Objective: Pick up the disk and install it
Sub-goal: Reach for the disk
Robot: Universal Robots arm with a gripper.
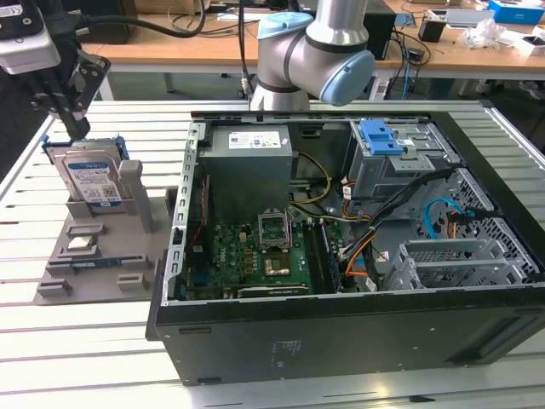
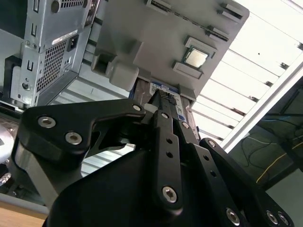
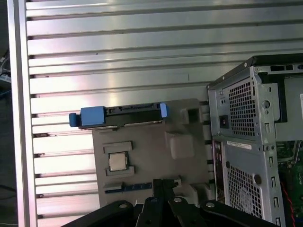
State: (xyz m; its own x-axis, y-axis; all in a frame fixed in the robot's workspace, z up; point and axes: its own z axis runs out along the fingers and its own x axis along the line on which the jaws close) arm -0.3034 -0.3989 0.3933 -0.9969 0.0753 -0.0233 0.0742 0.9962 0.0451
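Note:
The disk (image 1: 89,175) stands on edge in a slot of a grey holder (image 1: 94,256) on the slatted table, at the exterior view's left. It is silver with a blue-and-white label and a blue carrier frame. My gripper (image 1: 81,132) hangs just above the disk's upper edge, shut, with nothing in it. In the first wrist view the disk (image 3: 123,113) is seen edge-on at the far side of the holder (image 3: 142,151), apart from my gripper (image 3: 161,185). In the second wrist view my gripper (image 2: 163,98) points at the disk's label (image 2: 161,88).
An open computer case (image 1: 341,324) lies beside the holder, at the exterior view's right. Inside it are a grey power-supply box (image 1: 251,158), a green mainboard (image 1: 255,256) and a grey cage with a blue latch (image 1: 383,136). A small square chip (image 3: 117,161) rests on the holder.

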